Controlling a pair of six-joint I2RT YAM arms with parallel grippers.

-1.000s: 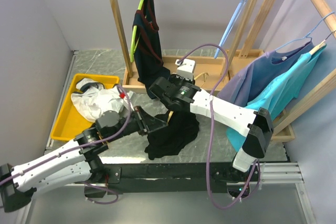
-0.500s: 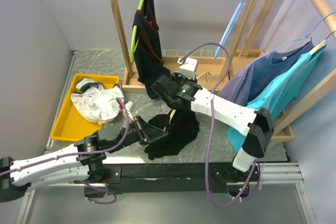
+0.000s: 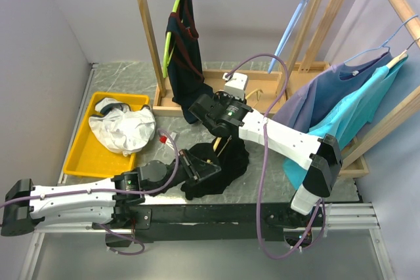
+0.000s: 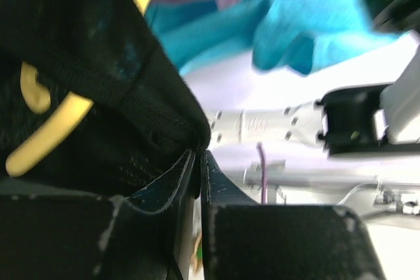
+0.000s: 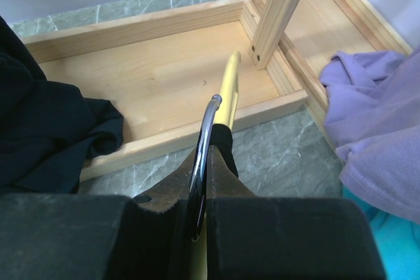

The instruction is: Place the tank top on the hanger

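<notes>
Wrist views alone reveal the grips: right gripper (image 5: 201, 162) clamps the thin yellow hanger (image 5: 230, 90) by its metal hook (image 5: 208, 121); left gripper (image 4: 199, 157) pinches the soft black tank top (image 4: 85, 50).

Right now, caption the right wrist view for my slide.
Right pincer clamped on the yellow hanger's metal hook, above the wooden rack base, lavender garment at right.
</notes>
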